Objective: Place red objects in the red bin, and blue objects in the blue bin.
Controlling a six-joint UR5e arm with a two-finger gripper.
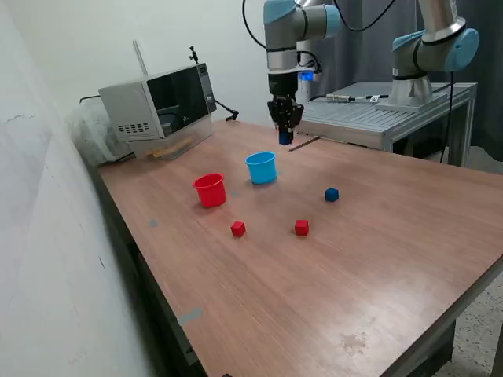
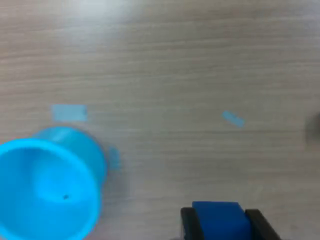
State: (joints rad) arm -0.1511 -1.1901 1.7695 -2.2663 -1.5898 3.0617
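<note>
We judge the step in hand to be carrying a blue cube (image 2: 218, 218) to the blue bin (image 1: 261, 167). The pincer (image 1: 284, 138) is clamped on that cube and hangs above the desk (image 1: 377, 259), to the right of the bin and not over its mouth. The next move calls for shifting over the open rim, then releasing. In the wrist view the bin looks empty. A second blue cube (image 1: 332, 194) and two red cubes (image 1: 238, 228) (image 1: 302, 227) lie on the desk; the red bin (image 1: 210, 189) stands beside the blue one.
</note>
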